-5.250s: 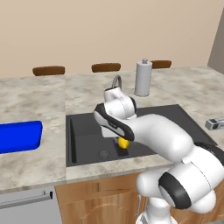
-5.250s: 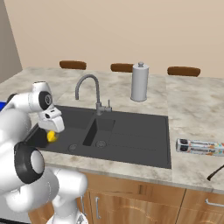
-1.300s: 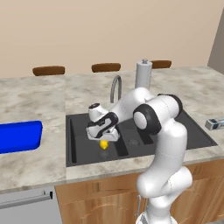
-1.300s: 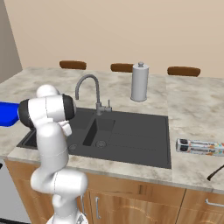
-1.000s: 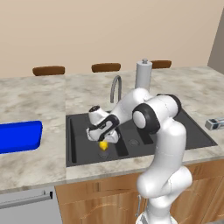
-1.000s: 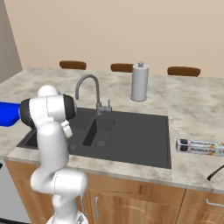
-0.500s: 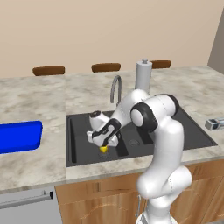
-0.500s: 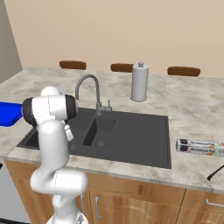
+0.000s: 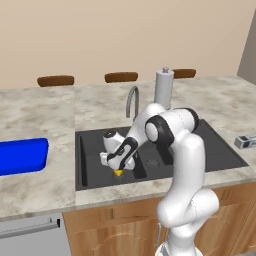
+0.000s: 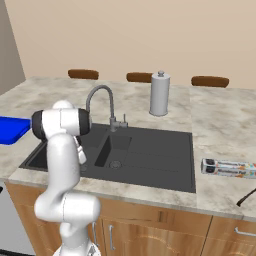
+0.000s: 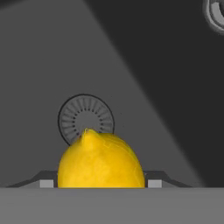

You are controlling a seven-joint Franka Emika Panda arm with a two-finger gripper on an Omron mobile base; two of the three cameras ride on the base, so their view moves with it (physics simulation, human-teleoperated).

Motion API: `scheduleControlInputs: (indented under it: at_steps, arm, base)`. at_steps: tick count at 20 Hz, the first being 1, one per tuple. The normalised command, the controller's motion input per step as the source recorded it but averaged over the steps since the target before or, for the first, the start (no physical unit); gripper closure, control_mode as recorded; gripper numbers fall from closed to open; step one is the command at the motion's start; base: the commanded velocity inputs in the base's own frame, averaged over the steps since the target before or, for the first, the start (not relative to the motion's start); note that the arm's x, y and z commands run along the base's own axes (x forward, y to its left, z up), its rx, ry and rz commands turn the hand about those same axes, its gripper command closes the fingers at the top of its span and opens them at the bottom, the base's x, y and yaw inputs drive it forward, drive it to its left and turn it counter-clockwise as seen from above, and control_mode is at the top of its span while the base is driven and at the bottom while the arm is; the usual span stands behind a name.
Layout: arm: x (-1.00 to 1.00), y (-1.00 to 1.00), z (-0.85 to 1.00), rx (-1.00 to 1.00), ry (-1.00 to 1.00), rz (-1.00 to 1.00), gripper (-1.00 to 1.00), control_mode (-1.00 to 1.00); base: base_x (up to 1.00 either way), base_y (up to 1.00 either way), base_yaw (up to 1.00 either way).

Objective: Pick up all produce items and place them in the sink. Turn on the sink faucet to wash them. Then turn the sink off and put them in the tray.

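A small yellow lemon, the produce item, sits between the fingers of my gripper, low in the left basin of the black sink. In the hand view the lemon fills the gap of the gripper, with the round drain just beyond it. I cannot tell whether the fruit touches the basin floor. The grey gooseneck faucet stands behind the sink, and no water shows. On the counter to the left lies the blue tray.
A white paper-towel roll stands behind the sink on the right. A boxed roll lies on the counter right of the sink. My own arm arches over the sink's front edge. Chair backs line the counter's far side.
The gripper has sunk a little lower into the left basin with the lemon still in it. Nothing else has moved.
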Motion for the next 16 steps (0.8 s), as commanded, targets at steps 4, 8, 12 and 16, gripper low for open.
scheduleControlInputs:
  at_steps: [4, 8, 12, 16]
  arm:
    - [0.21, 0.00, -0.25, 0.00, 0.00, 0.00, 1.00, -1.00]
    - [0.23, 0.00, -0.23, 0.00, 0.00, 0.00, 1.00, -1.00]
    - [0.24, 0.00, -0.25, 0.00, 0.00, 0.00, 1.00, -1.00]
    - [0.21, 0.00, -0.29, 0.00, 0.00, 0.00, 1.00, -1.00]
  base:
    - [0.00, 0.00, 0.00]
    - [0.00, 0.00, 0.00]
    - [0.00, 0.00, 0.00]
    - [0.00, 0.00, 0.00]
